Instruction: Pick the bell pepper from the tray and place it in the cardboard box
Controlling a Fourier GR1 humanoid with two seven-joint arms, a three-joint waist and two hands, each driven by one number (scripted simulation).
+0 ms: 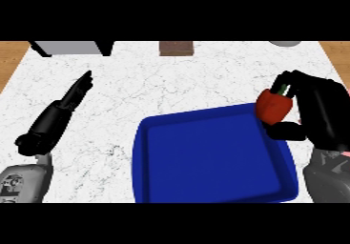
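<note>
Over tray (146,157) corner, bell pepper (273,106) within fingers (286,82)

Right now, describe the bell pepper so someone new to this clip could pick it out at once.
Find the big blue tray on the white marbled counter. At the tray's far right corner, the robot's right hand curls around the bell pepper. It is the only red thing here, with a green stem on top.

right hand (322,114) gripping bell pepper (273,106), above tray (145,157)
</note>
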